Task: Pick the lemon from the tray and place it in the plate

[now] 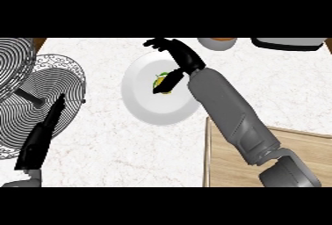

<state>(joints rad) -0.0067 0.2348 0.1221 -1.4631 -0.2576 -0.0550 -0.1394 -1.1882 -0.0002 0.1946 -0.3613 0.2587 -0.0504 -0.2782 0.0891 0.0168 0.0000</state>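
lemon sits on the white plate, under the right hand, thumb against it. right hand's fingers are spread, not closed round it. left hand rests straight-fingered at left edge.

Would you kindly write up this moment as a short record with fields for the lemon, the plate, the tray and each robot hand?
lemon: on the plate, partly hidden by the thumb
plate: white, on the marble counter, left of the tray
tray: wooden, at lower right, only its corner in view
right robot hand: over the plate, fingers spread, thumb at the lemon
left robot hand: at lower left, fingers straight, resting
task state: lemon is in the plate
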